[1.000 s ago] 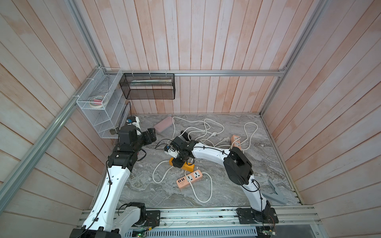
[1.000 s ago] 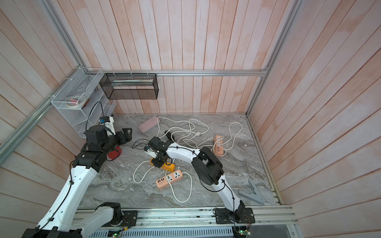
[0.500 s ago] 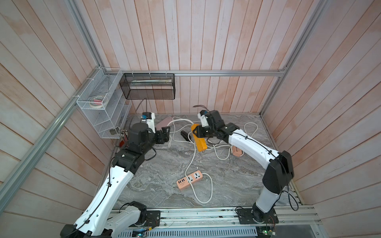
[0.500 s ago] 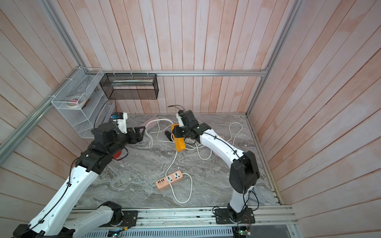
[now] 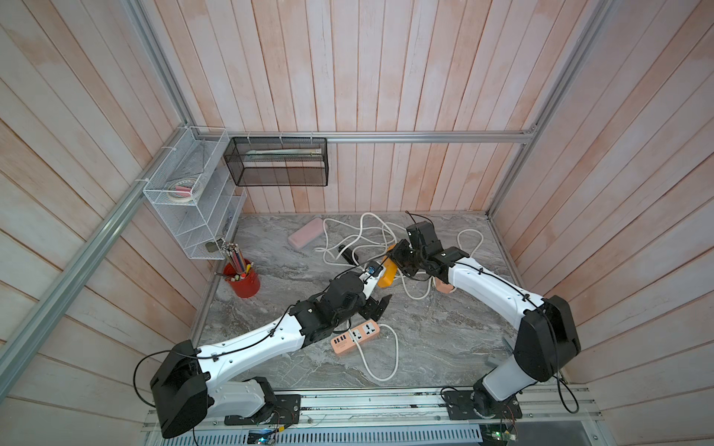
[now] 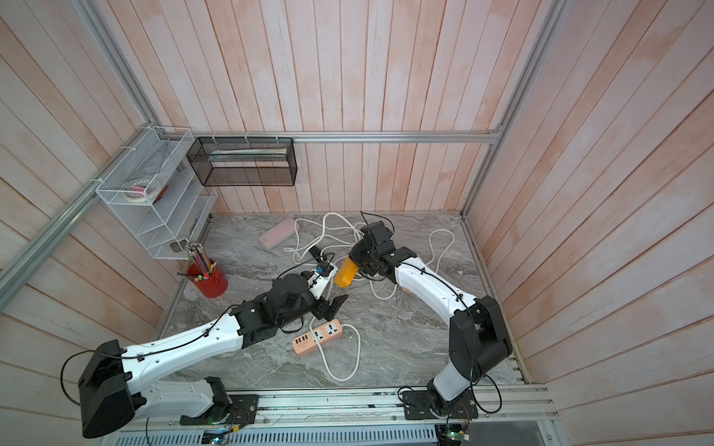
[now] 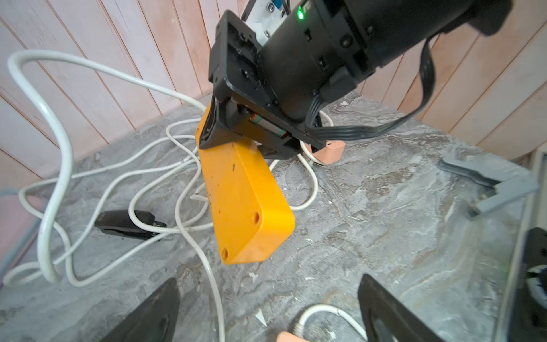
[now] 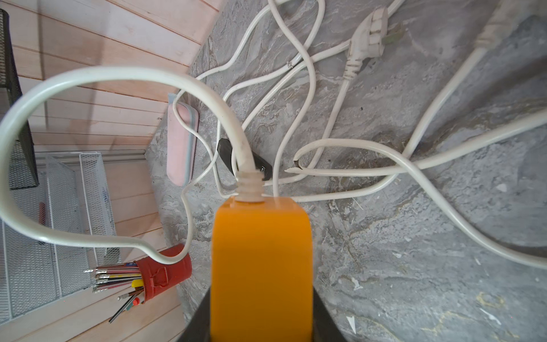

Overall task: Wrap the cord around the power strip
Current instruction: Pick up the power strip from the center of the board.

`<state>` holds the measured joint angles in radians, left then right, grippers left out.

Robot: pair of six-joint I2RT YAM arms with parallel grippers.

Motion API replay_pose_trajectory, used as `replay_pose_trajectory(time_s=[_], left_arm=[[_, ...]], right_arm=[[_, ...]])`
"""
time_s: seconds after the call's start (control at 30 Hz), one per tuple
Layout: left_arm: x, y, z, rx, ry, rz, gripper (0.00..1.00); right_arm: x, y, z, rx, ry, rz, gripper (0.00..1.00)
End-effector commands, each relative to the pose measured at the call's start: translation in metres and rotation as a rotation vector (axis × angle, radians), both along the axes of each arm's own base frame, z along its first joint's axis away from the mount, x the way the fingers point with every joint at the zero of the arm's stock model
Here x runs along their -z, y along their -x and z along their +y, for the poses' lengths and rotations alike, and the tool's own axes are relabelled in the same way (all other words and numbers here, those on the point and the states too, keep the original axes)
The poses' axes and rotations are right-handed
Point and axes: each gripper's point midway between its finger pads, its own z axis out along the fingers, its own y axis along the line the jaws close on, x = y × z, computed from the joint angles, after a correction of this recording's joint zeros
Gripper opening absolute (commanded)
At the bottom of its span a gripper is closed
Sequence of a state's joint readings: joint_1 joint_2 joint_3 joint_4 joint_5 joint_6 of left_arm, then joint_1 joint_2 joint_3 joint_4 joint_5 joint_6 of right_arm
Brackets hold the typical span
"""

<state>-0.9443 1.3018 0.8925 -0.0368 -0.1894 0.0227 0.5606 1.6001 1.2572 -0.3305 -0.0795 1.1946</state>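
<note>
1. R gripper (image 5: 400,262): jaws clamped on one end of strip (image 7: 245,201) (orange). Strip is off table (image 5: 444,340), tilted, near centre of both top views.
2. L gripper (image 7: 268,281): jaws wide, empty, touching nothing. Sits just below strip in both top views.
3. Cord (image 8: 88,74): leaves strip end at R jaws, arcs free in air, then joins loose white tangle on table, upper centre. Cannot tell which plug is its own.
4. Progress: no turn of cord on strip body. Judged: pickup done, wrapping not begun, all turns left.
5. Nearby: salmon strip (image 5: 357,338) w/ own cord, lower centre; pink case (image 5: 305,236) upper left; red cup (image 5: 243,284) at table's left edge.
</note>
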Motion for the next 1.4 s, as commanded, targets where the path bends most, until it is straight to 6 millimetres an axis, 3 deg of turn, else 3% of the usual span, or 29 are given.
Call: replay_pose_trajectory(time_s=[0.0, 0.27, 0.43, 0.5, 0.63, 0.67, 0.83, 0.97, 1.07, 1.17, 1.37], left_arm=[[-0.014, -0.021, 0.006, -0.047, -0.072, -0.176, 0.95], [0.008, -0.033, -0.004, -0.014, -0.206, -0.238, 0.87], [0.012, -0.037, -0.007, -0.016, -0.236, -0.255, 0.79], [0.008, -0.039, -0.009, -0.019, -0.224, -0.255, 0.65], [-0.004, -0.04, -0.011, -0.045, -0.151, -0.251, 0.5], [-0.006, -0.04, -0.011, -0.054, -0.127, -0.244, 0.47], [-0.018, -0.04, -0.007, -0.109, -0.005, -0.211, 0.24], [-0.025, -0.036, 0.001, -0.15, 0.115, -0.164, 0.18], [-0.038, -0.033, 0.006, -0.175, 0.252, -0.108, 0.16], [-0.053, -0.024, 0.003, -0.147, 0.418, -0.037, 0.14], [-0.062, -0.021, 0.008, -0.176, 0.58, 0.015, 0.12]], right_arm=[[-0.016, 0.006, 0.008, 0.022, -0.064, -0.006, 0.0], [-0.019, 0.012, 0.023, -0.02, -0.101, 0.001, 0.0], [-0.022, 0.013, 0.028, -0.035, -0.127, -0.006, 0.0], [-0.023, 0.013, 0.031, -0.041, -0.135, -0.007, 0.0], [-0.027, 0.013, 0.035, -0.052, -0.165, -0.016, 0.0], [-0.03, 0.012, 0.035, -0.047, -0.168, -0.026, 0.03], [-0.039, 0.01, 0.024, -0.026, -0.237, -0.051, 0.38], [-0.04, 0.011, -0.002, 0.027, -0.287, -0.06, 0.66], [-0.032, 0.013, -0.02, 0.064, -0.295, -0.052, 0.81], [-0.024, 0.014, -0.029, 0.111, -0.383, -0.033, 0.82], [-0.029, 0.016, -0.02, 0.139, -0.476, -0.038, 0.82]])
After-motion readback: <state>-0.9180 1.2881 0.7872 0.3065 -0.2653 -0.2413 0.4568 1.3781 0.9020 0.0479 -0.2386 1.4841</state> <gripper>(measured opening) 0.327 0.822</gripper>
